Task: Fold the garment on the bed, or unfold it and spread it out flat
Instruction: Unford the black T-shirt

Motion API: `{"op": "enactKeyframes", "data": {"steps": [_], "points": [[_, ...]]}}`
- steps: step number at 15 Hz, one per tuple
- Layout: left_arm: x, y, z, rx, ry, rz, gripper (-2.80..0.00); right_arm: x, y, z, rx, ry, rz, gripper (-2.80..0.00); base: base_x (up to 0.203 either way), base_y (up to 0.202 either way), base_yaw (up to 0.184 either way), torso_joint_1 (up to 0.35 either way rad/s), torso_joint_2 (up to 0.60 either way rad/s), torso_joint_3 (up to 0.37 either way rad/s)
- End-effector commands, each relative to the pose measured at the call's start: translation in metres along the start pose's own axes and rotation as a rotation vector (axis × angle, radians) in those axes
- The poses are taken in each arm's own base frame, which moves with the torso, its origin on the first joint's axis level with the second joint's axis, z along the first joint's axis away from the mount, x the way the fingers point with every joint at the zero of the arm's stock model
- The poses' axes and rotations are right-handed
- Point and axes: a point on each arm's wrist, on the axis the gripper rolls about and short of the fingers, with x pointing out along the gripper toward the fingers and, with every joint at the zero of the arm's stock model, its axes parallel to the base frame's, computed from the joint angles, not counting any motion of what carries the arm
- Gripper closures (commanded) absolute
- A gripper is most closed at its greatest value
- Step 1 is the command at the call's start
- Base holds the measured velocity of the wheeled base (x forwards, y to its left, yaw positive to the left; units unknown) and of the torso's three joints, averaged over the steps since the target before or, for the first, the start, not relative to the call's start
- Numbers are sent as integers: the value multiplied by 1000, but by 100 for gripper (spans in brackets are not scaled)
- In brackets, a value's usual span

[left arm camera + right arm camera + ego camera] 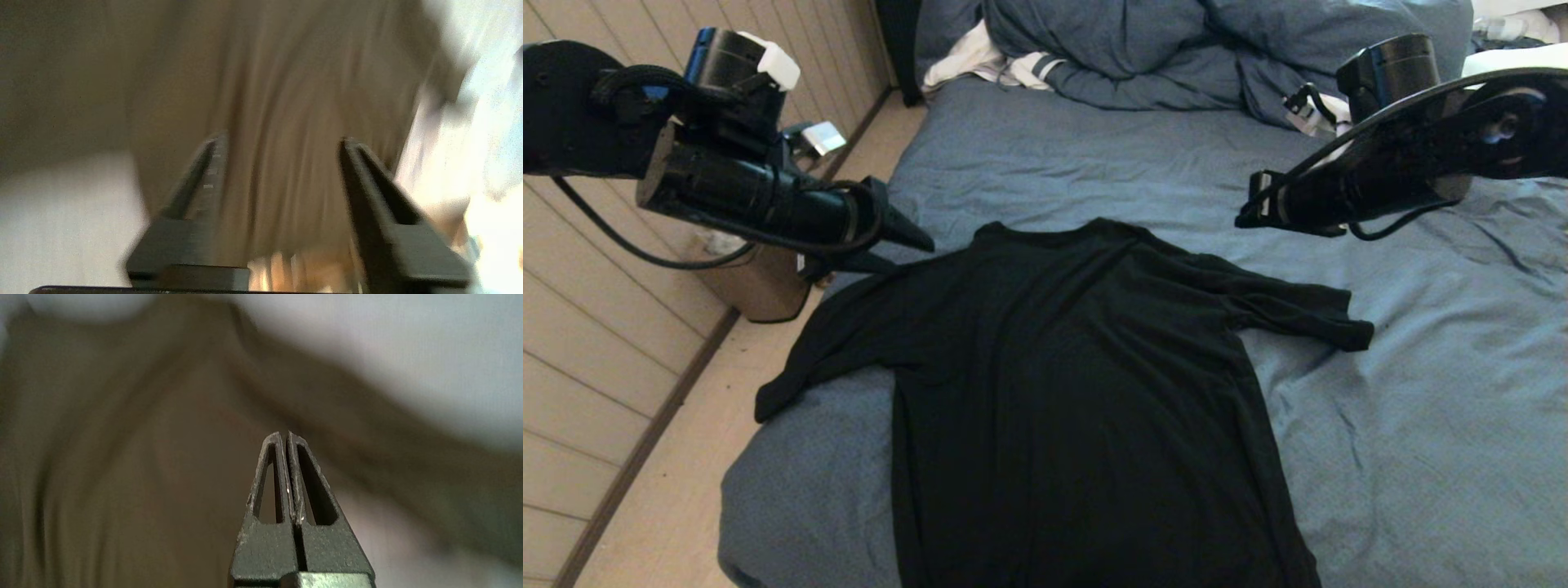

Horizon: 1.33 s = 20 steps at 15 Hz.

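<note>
The shirt (1078,392) lies spread on the bed (1421,457), hem at the near edge, one sleeve hanging over the left edge. My left claw (282,143) hovers with fingers apart, my right claw (284,435) pressed together on nothing. Grabbing that dangling sleeve carelessly could drag the shirt off the bed, and bunch it.

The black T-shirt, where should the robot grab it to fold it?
Probably the black T-shirt by its two shoulders beside the collar, from above, one gripper each. It lies flat, plain side up, sleeves spread on the bed, so both shoulder edges are free.
</note>
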Motion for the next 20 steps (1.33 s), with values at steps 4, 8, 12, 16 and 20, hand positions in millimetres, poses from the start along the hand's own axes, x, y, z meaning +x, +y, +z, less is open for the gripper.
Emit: {"op": "enactKeyframes", "data": {"steps": [4,8,12,16,20], "points": [[-35,29,-83,-43,163,37,0,-58,-6,-63,28,385,-75,0,0,0,0,0,0,0],[-8,55,-116,-28,139,-4,0,-60,9,-101,-32,535,-37,0,0,0,0,0,0,0],[31,64,-117,-37,171,-20,0,-35,40,-125,-115,647,25,0,0,0,0,0,0,0],[75,53,-123,40,167,16,0,12,53,-153,-152,772,17,0,0,0,0,0,0,0],[82,48,-128,60,170,23,0,41,48,-172,-114,824,-20,0,0,0,0,0,0,0]]}}
